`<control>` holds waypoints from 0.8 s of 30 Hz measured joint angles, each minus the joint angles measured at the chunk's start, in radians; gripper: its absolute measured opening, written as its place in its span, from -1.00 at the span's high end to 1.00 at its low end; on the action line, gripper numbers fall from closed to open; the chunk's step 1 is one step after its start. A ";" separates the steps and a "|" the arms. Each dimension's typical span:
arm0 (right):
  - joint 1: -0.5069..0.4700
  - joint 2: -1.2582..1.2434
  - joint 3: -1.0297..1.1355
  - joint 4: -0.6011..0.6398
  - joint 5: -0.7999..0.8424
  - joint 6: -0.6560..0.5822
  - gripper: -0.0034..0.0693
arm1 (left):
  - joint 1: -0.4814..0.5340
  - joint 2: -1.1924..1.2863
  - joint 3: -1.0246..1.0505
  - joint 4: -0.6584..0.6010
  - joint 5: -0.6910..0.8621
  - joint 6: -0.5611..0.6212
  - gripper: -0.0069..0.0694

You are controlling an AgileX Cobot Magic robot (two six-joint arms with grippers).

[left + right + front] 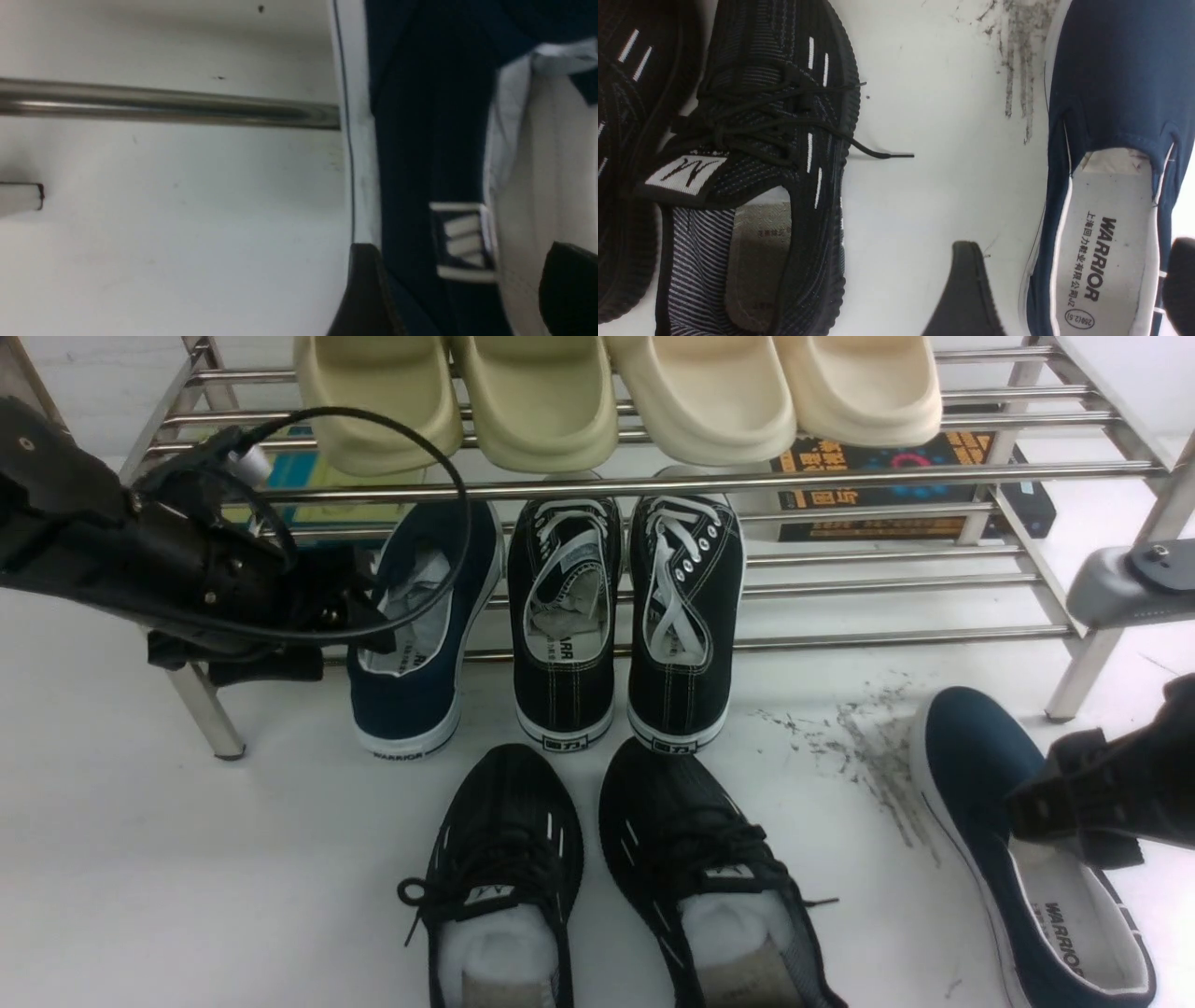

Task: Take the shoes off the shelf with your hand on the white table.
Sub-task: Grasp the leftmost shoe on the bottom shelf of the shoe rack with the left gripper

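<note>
Navy-blue canvas slip-on [397, 705], front view, leans on the steel-tube rack [887, 639]; its mate [976, 737] lies on the glossy white table [261, 859]. Left wrist view: left gripper [460, 273], spread wide; light, soft canvas probably suits a side-wall pinch. Right wrist view: right gripper [1071, 261], spread wide beside the mate

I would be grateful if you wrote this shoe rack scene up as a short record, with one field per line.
navy slip-on on rack: left shoe, on the lower tier, heel toward the camera
navy slip-on on table: right shoe, to the right, toe toward the rack
left gripper: open, at the left shoe
right gripper: open, over the right shoe
other lower-tier shoes: black sneakers with white laces
top tier: pale clogs
also on table: black trainers
</note>
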 joint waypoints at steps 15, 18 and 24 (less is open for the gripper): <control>0.000 0.000 0.000 0.001 -0.007 0.000 -0.55 | -0.126 0.084 -0.020 0.080 -0.153 -0.004 -0.11; 0.000 0.000 0.000 0.001 -0.007 0.000 -0.55 | -0.128 0.087 -0.020 0.112 -0.156 -0.008 0.14; 0.000 0.000 0.000 0.002 -0.005 0.000 -0.54 | -0.128 0.077 -0.020 0.175 -0.140 -0.019 0.70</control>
